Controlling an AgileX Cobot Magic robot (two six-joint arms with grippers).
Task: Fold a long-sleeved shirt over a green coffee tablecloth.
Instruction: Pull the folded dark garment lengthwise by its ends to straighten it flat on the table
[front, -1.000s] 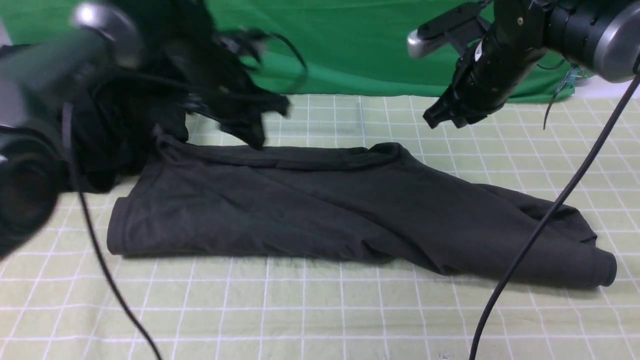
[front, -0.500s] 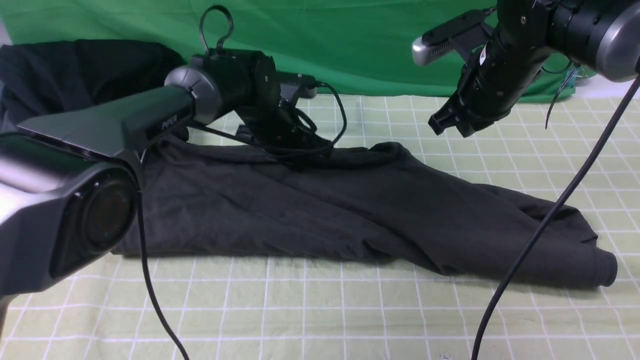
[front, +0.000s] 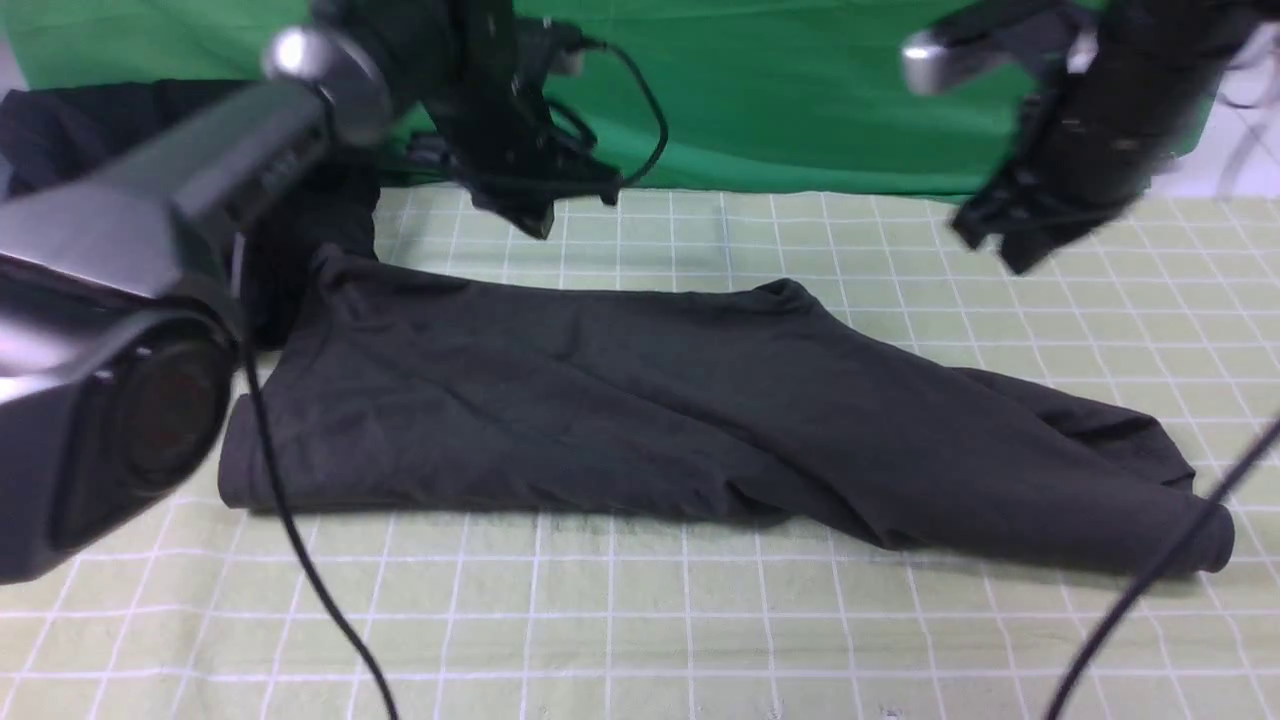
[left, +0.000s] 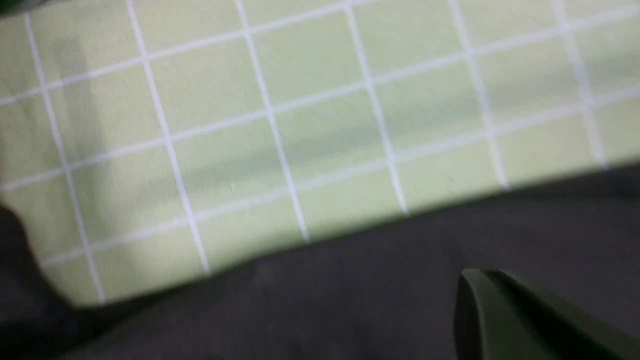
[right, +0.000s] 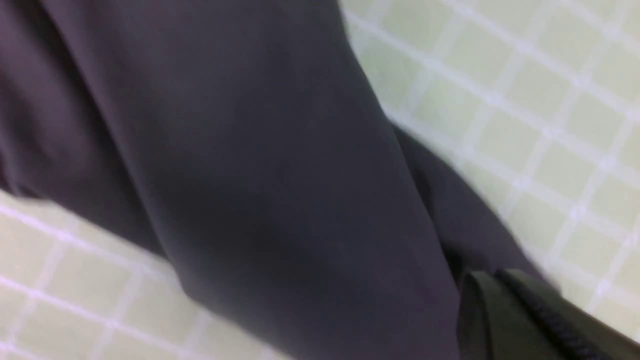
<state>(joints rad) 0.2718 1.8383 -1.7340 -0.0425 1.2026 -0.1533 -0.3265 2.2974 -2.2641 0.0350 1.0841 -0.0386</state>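
Lifting off the long-sleeved shirt (front: 640, 400) at 11 o'clock, left gripper (front: 542, 212) leaves the fold apparently laid; right gripper (front: 1003, 243) swings to 2 o'clock; jaw openings unreadable.

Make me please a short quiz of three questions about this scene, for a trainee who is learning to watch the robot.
1. True or false: the left end effector grips a part of the long-sleeved shirt.
2. Choose one. The shirt is: A) lying spread on the green coffee tablecloth; B) hanging in the air; C) rolled into a ball.
3. Short answer: at which side of the robot does the sleeve cuff lie?

Key:
1. False. It is above the cloth, apart from the shirt.
2. A.
3. Right.
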